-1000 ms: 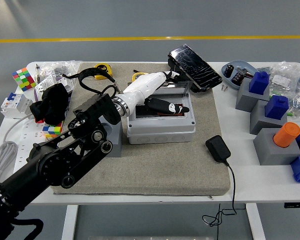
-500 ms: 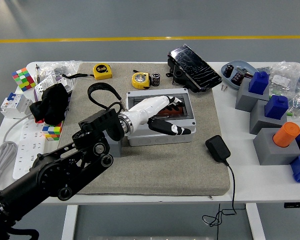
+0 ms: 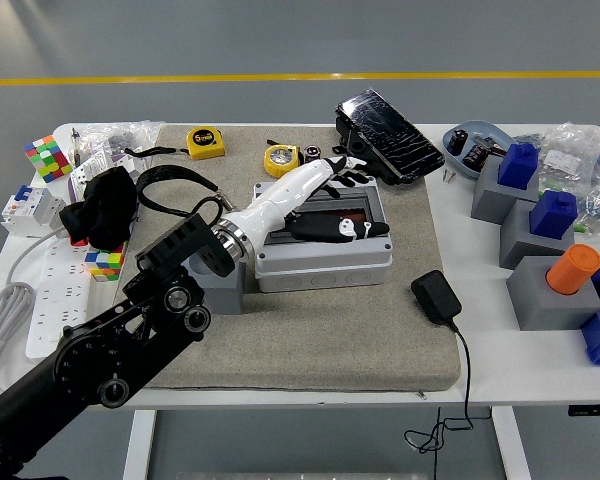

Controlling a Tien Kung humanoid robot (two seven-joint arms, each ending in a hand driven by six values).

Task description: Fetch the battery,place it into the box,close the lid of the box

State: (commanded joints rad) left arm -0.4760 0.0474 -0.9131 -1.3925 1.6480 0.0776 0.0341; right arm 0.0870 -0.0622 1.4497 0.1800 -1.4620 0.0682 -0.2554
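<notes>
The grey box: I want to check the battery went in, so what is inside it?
The left hand lies over the grey box, fingers spread. Only dark interior with a reddish strip shows beside them. No battery is visible; the hand covers much of the lid's window.

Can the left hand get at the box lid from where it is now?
Probably yes. The left hand is already stretched over the closed box, fingers spread, and the shut lid lies just beneath it with nothing between them.
</notes>
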